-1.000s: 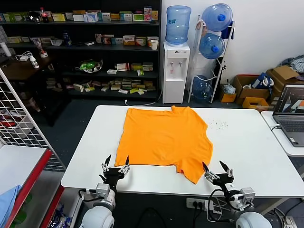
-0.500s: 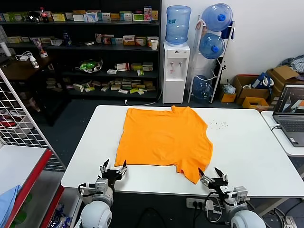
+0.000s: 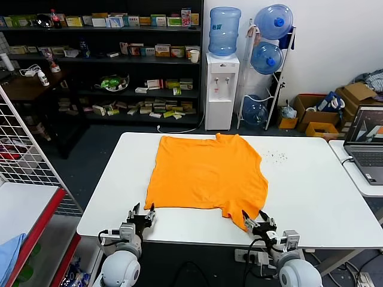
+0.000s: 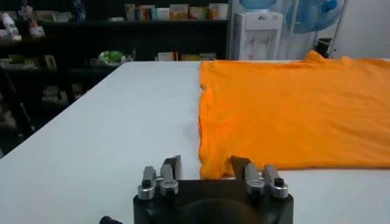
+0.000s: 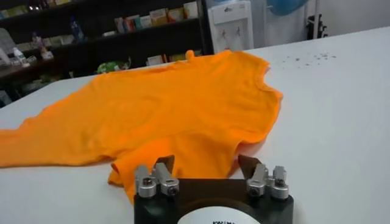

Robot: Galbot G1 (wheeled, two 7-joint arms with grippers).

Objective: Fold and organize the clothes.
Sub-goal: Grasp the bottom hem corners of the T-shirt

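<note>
A bright orange T-shirt (image 3: 206, 173) lies spread flat on the white table (image 3: 311, 191), collar toward the right. No print shows. My left gripper (image 3: 141, 210) is open at the table's near edge, its fingers either side of the shirt's near left corner (image 4: 210, 164). My right gripper (image 3: 252, 219) is open at the near edge, at the shirt's near right sleeve tip (image 5: 183, 152). The shirt fills part of both wrist views (image 4: 292, 103), (image 5: 177, 103). Neither gripper holds fabric.
A laptop (image 3: 366, 143) sits on a side table at the right. A white wire rack (image 3: 27, 155) and a red-edged shelf with a blue cloth (image 3: 9, 254) stand at the left. Shelves, a water dispenser (image 3: 222, 84) and bottles stand beyond the table.
Both grippers have moved down, the right one also inward along the near table edge, closing in on the shirt's near corners. The shirt has not moved.
</note>
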